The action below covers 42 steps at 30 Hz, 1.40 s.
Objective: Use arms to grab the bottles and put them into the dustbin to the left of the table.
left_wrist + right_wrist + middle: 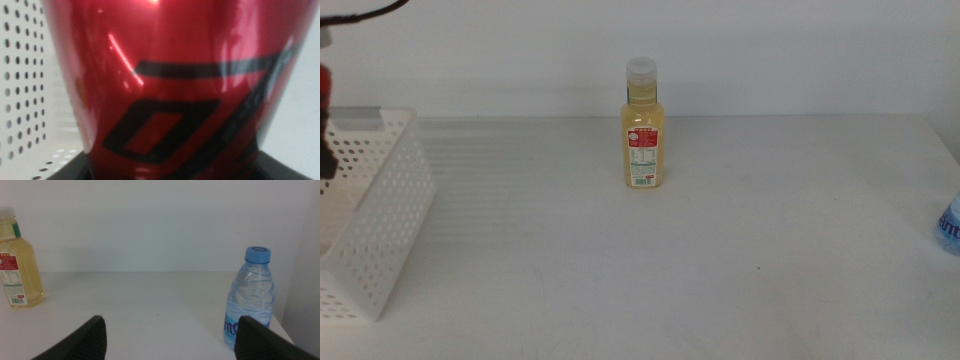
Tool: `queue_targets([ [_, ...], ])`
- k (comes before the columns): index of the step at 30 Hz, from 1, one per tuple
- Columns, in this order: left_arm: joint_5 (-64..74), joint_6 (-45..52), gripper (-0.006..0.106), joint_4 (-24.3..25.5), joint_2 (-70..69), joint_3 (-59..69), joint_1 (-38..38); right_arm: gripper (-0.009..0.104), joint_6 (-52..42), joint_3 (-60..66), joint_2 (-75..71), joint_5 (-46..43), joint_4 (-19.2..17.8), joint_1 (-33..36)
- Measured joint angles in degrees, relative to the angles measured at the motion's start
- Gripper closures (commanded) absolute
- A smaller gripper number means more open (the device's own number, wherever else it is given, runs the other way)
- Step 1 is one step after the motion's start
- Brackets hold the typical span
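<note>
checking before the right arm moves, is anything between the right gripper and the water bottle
Nothing visible is. In the right wrist view the right gripper has its jaws open over bare table, and the water bottle stands upright ahead, toward one jaw. The juice bottle stands far off to the other side.

Slim red metal can (pixel 170 85): glossy, mirror-like, sharp highlights, black printed pattern. White rectangular plastic basket (pixel 380 200): smooth, semi-matt, perforated walls. Yellow clear-plastic juice bottle (pixel 641 135): shiny body, translucent white cap, red-white paper-like label. Small clear ribbed plastic water bottle (pixel 250 300): glossy, blue plastic cap. White flat surface (pixel 720 260): matt, smooth. Right claw (pixel 170 337) jaws: dark, matt, plastic-looking.
</note>
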Motion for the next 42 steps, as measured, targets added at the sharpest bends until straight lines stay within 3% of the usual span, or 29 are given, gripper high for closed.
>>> queue_targets([
  [8, -0.56, 6.49, 0.106, -1.94, 4.55, -0.04, 5.67, 0.028, 0.00, 0.00, 0.00, 0.00, 0.00, 0.00],
  [20, -3.54, 8.68, 0.106, -1.19, 11.40, -1.11, 5.94, 0.028, 0.00, 0.00, 0.00, 0.00, 0.00, 0.00],
  [31, -5.29, 8.68, 0.106, 3.58, 17.70, -1.11, 6.15, 0.028, 0.00, 0.00, 0.00, 0.00, 0.00, 0.00],
  [42, -10.24, 8.68, 0.106, 2.84, 23.00, -1.11, 6.15, 0.028, 0.00, 0.00, 0.00, 0.00, 0.00, 0.00],
])
